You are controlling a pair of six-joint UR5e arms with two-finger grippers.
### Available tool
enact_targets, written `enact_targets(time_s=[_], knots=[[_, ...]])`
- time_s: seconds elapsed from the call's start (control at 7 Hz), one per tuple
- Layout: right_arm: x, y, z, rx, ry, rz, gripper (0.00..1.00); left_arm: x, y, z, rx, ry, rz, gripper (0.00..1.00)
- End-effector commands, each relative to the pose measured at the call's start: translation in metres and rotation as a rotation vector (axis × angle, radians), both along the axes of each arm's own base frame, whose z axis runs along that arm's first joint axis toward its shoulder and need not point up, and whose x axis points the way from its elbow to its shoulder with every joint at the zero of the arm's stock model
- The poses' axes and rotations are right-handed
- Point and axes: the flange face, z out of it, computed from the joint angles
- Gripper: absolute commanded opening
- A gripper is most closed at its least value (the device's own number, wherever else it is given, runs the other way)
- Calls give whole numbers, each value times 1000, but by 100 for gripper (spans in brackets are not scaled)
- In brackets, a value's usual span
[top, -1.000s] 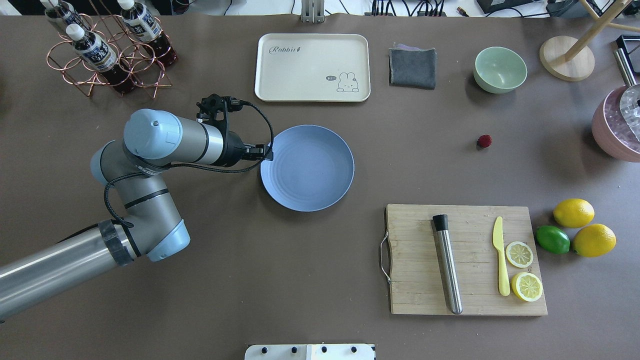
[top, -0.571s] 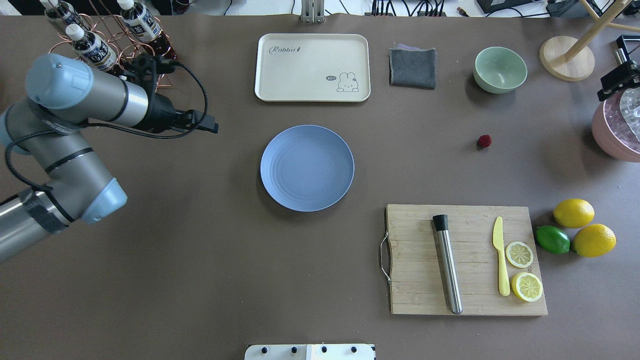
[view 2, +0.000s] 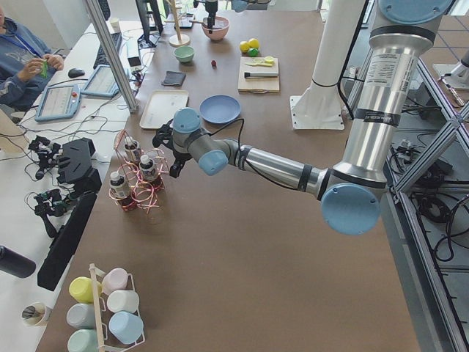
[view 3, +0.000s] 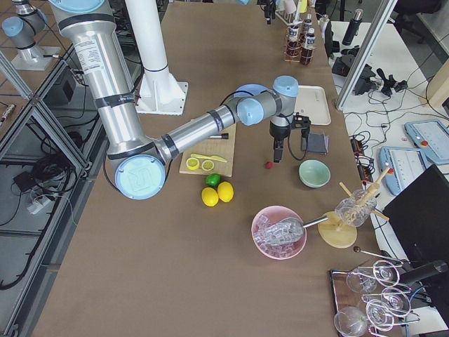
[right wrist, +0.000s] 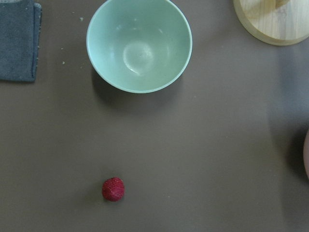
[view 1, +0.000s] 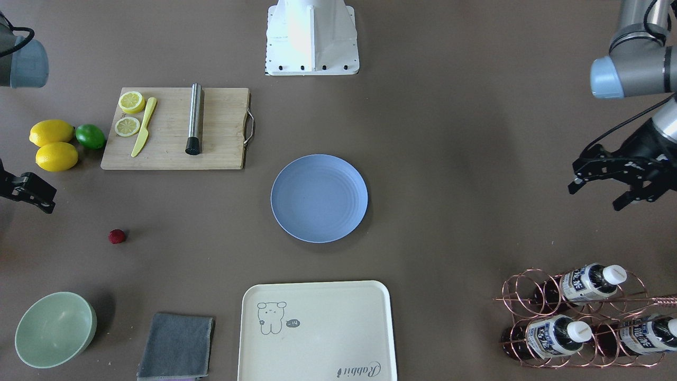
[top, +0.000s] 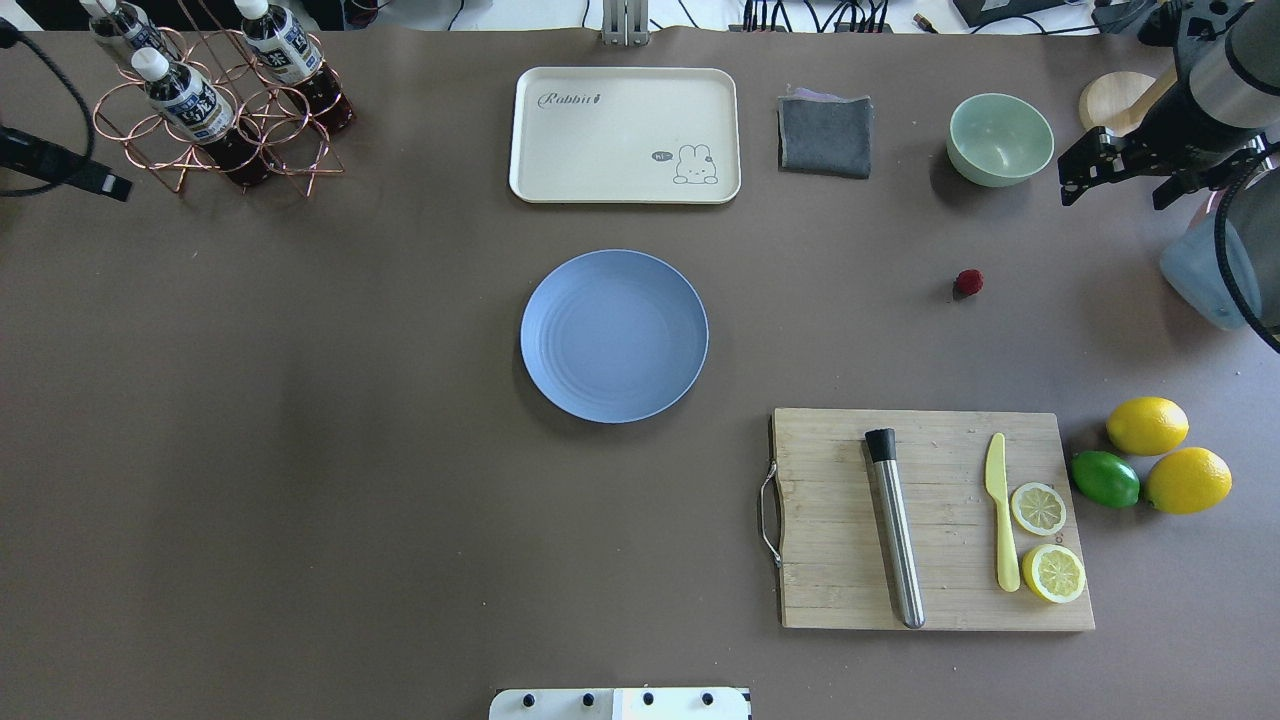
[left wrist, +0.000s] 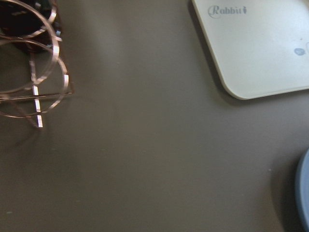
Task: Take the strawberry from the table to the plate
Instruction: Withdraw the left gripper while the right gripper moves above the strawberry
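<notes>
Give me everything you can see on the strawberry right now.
The strawberry is a tiny dark-red, roundish berry with bumpy skin; no green cap shows. It lies alone on the bare grey-brown table, between the green bowl and the cutting board, far off to one side of the plate. Nothing touches it; the right gripper is open, apart from it.

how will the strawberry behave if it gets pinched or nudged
The strawberry is small and roundish, lying loose on the table, so a nudge would probably roll it. Its bumpy skin likely resists slipping. It looks light; softness cannot be told.
</notes>
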Motion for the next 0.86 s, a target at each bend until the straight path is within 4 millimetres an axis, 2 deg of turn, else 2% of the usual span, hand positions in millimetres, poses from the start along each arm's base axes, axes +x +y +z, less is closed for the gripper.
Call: enact_targets(time_s=[0.0,0.14,0.29,0.43,0.57,0.71], knots=[[-44,-2,2,10,-59,49,98,-100,2,27,-24,18,102,99],[-79,-4,24,48,-80,70,98,-105,7,34,-17,29,133,99],[-94,-7,44,69,-98,70,98,-106,29,65,-80,34,132,99],[-105,-4,52,70,-99,55,97,-102,35,82,-164,67,143,99],[-114,0,54,69,-93,44,97,-104,36,81,-156,67,144,99],[-127,5,56,56,-84,53,94,-106,47,91,-163,70,143,99]])
